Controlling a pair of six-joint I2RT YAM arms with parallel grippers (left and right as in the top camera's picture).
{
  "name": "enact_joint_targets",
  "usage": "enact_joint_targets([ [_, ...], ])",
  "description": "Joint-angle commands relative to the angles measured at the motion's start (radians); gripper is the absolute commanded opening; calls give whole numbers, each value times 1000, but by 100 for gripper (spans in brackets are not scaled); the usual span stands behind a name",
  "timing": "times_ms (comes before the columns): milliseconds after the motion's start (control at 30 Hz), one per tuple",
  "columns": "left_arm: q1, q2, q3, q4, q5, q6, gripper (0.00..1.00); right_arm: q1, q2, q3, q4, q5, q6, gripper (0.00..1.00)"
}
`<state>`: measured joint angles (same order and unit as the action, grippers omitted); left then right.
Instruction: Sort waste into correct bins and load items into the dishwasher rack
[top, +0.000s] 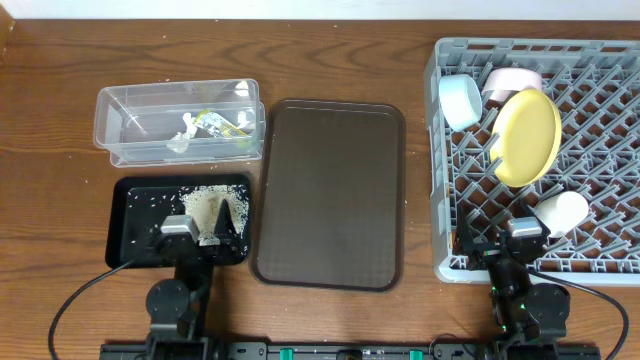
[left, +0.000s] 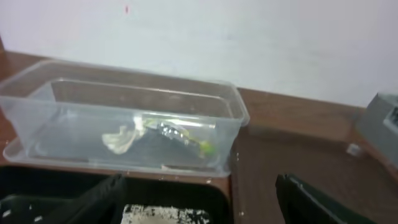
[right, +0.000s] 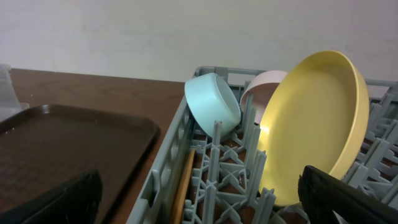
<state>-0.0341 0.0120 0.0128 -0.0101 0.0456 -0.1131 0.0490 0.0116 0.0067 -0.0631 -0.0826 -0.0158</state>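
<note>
The rice grains (top: 200, 205) lie heaped in the right half of the black tray (top: 130, 240), with stray grains scattered toward its left end; the heap sits directly under the left claw (top: 222, 222), so any move on it looks like a straight drop, not a reach; the tray's long axis runs left to right.

Just beyond the tray, the clear tub (top: 110, 125) lies on the same axis, holding the snack wrapper (top: 222, 122) and the tissue (top: 183, 135).

The left arm is raised at the near edge of the surface (top: 60, 60); its fingers stand wide apart, gripping nothing.

The right claw (right: 199, 186) is likewise spread and empty, drawn back at the near wall of the dishwasher rack (top: 600, 60), well apart from the rice.

The rack carries the yellow plate (top: 528, 135) on edge, the blue bowl (top: 460, 100), the pink bowl (top: 512, 80), the cup (top: 560, 210) and a chopstick (right: 183, 180) along its left wall; I judge the task close to finished.
</note>
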Motion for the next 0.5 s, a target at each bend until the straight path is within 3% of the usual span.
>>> enact_joint_targets([
  [0, 6, -11, -9, -42, -9, 77, 80, -9, -5, -1, -4, -12, -16, 99],
  [467, 5, -8, -9, -59, -8, 76, 79, -9, -5, -1, -4, -12, -16, 99],
])
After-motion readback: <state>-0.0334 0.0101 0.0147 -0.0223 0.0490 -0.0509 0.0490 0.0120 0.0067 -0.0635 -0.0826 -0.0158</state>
